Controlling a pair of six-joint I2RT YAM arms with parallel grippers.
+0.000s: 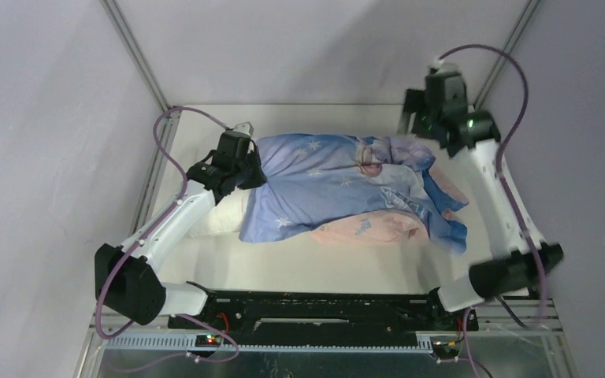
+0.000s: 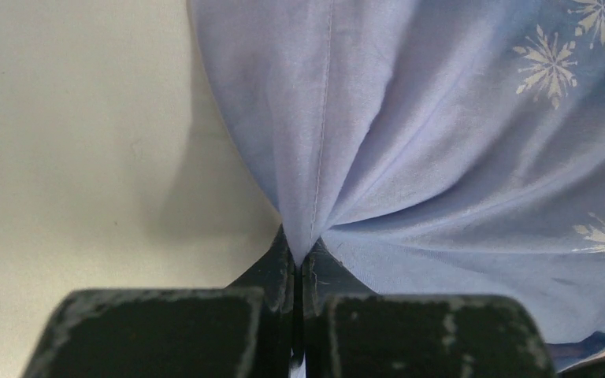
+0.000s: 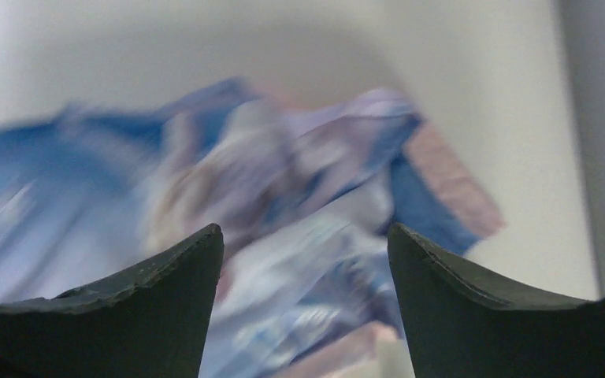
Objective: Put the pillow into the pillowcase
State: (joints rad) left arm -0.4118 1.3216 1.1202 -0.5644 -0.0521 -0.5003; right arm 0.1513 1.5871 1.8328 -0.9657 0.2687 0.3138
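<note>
The pillowcase (image 1: 331, 185) lies across the middle of the table, blue-lavender snowflake side up, with some pink side (image 1: 370, 228) showing at the front. A white corner of the pillow (image 1: 224, 214) sticks out at its left end; the rest is hidden under the fabric. My left gripper (image 1: 254, 169) is shut on the case's left edge. In the left wrist view the jaws (image 2: 300, 256) pinch a seamed fold of the pillowcase (image 2: 441, 157). My right gripper (image 1: 408, 116) hangs raised above the case's crumpled right end, open and empty. The right wrist view is blurred: fingers (image 3: 306, 236) apart over the pillowcase (image 3: 283, 173).
The white table (image 1: 228, 264) is bounded by grey walls and metal frame posts (image 1: 138, 59) at the back corners. Purple cables (image 1: 512, 87) loop off both arms. The arm bases and a black rail (image 1: 315, 303) line the near edge.
</note>
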